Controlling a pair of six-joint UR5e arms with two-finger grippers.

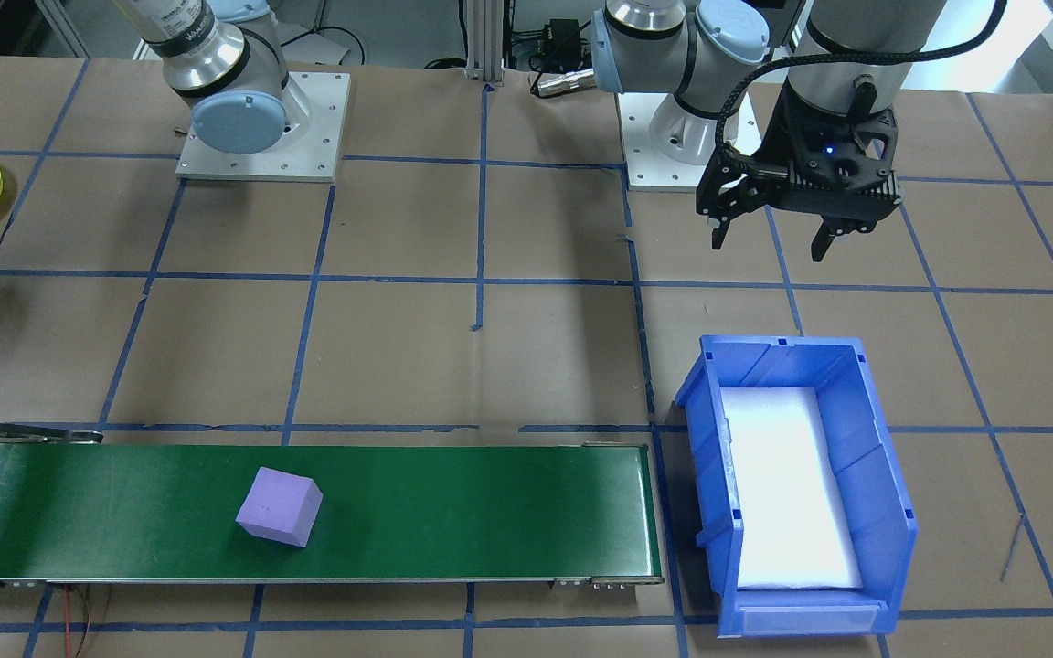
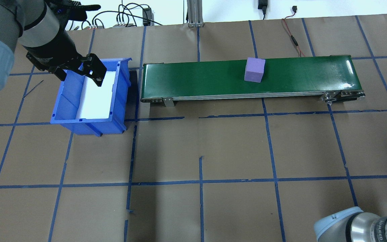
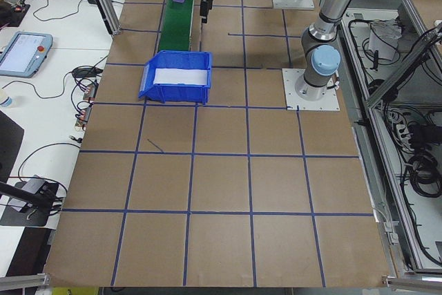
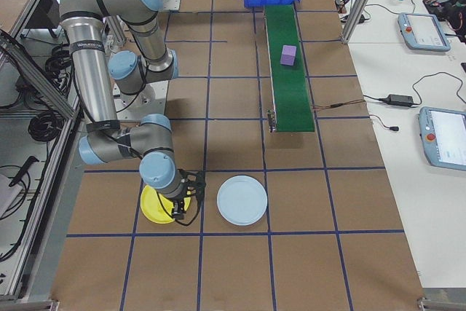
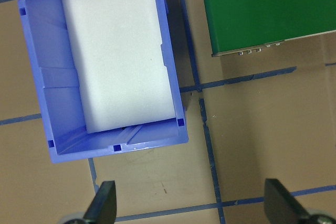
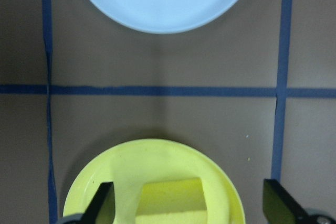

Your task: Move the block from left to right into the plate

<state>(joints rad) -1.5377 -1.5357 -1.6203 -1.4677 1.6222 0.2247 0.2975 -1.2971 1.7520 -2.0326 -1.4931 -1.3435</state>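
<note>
Purple block (image 1: 279, 507) sits mid conveyor belt (image 1: 453, 512), free, well apart from both arms. Looks like foam: light, soft, matte, grippy. Take across two opposite flat faces, mid-height, light squeeze.

Left gripper (image 1: 771, 239) fingers spread wide, empty, hovering near blue bin (image 1: 883, 512).

Right gripper (image 6: 186, 208) spread wide above yellow plate (image 6: 105, 182), yellow block (image 6: 170, 198) lying in it.

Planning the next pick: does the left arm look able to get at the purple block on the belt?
Probably yes: the left gripper hangs open, empty, and nothing covers the purple block, though it sits far along the conveyor belt.
</note>
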